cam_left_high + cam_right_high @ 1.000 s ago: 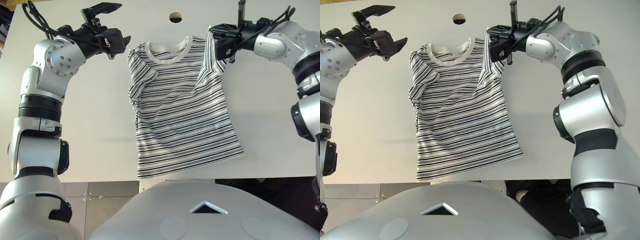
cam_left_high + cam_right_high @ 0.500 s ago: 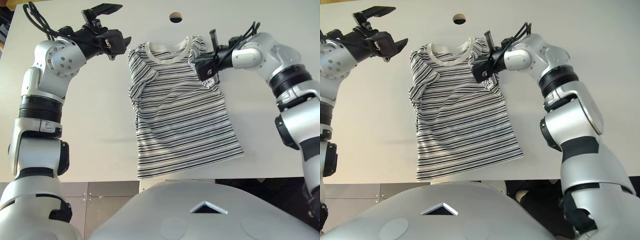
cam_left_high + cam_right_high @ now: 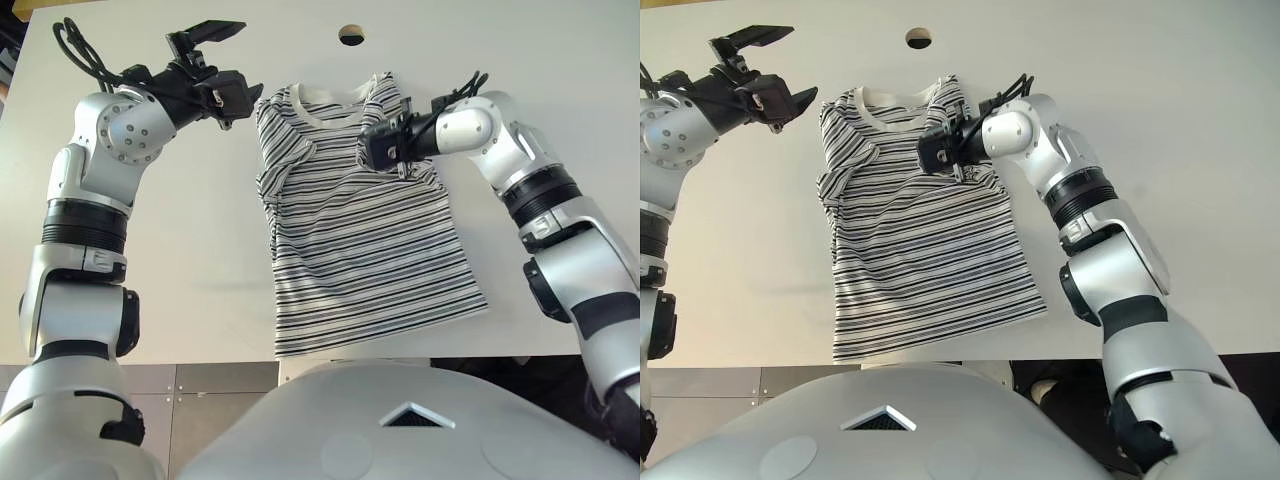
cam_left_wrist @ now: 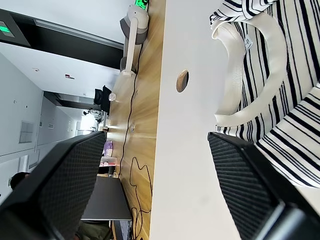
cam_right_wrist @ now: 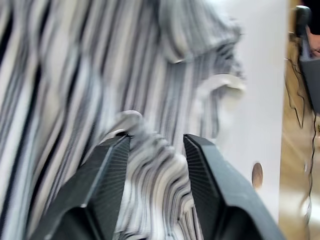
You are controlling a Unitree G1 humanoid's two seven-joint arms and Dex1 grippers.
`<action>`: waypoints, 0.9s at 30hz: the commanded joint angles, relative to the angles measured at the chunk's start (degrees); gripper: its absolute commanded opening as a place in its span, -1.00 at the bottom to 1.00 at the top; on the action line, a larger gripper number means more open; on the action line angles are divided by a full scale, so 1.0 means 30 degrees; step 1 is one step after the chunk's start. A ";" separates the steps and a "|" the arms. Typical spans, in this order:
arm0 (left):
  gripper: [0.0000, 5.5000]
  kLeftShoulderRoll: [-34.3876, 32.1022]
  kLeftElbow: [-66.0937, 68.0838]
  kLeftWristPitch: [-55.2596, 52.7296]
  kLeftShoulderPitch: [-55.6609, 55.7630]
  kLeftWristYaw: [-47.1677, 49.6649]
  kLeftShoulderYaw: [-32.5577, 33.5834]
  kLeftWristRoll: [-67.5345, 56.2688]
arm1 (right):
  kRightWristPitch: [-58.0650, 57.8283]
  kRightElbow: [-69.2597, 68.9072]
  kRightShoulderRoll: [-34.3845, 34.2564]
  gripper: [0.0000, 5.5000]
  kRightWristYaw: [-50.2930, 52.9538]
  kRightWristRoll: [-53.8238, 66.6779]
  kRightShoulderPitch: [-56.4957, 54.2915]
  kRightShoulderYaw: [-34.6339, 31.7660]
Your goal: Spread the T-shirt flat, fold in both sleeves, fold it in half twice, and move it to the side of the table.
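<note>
Left eye view: a black-and-white striped T-shirt with a cream ribbed collar (image 3: 360, 240) lies front-up at the middle of the white desk (image 3: 190, 270). The collar points toward the far edge and the hem reaches the near edge. A round cable hole (image 3: 351, 35) sits in the desk just beyond the collar.

Right pincer (image 3: 375, 148): opening to let go of a bunch of striped fabric from the shirt's right sleeve and shoulder, over the upper chest. In the right wrist view the cloth is gathered between the two black fingers (image 5: 107, 175).

Left pincer (image 3: 245, 58): spread wide, holding nothing, raised off the desk just beside the shirt's left shoulder. The left wrist view looks between its pads onto bare desk, with the collar (image 4: 260, 65) off to the right.

Step in hand, as judged: folding in the sleeves, right side last. The left sleeve (image 3: 270, 180) is already folded in over the chest. The halving folds and the move aside are not yet done.

Next move, as judged: let the sleeve lie flat on the chest, finish opening the fingers and lift clear without dragging cloth. The left arm then needs to descend to the shirt's left side edge, below the sleeve.

Labels: a small white tag (image 4: 247, 45) sits inside the collar, its print too small to read. No other writing on the shirt.
</note>
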State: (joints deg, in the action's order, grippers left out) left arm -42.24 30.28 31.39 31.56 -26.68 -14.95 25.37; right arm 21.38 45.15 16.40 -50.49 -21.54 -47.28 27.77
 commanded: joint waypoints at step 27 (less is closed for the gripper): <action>0.38 -0.7718 -1.9901 -0.2164 -1.5513 -1.0501 -0.0602 0.1477 | 0.4246 -1.6087 1.4086 -0.15 -0.9651 0.1368 0.9758 0.0634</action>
State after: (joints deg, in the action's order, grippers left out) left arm -65.67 -29.19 25.14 -13.31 -57.25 -15.16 27.35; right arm 34.05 -1.60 56.79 -78.92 -17.74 -19.98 29.77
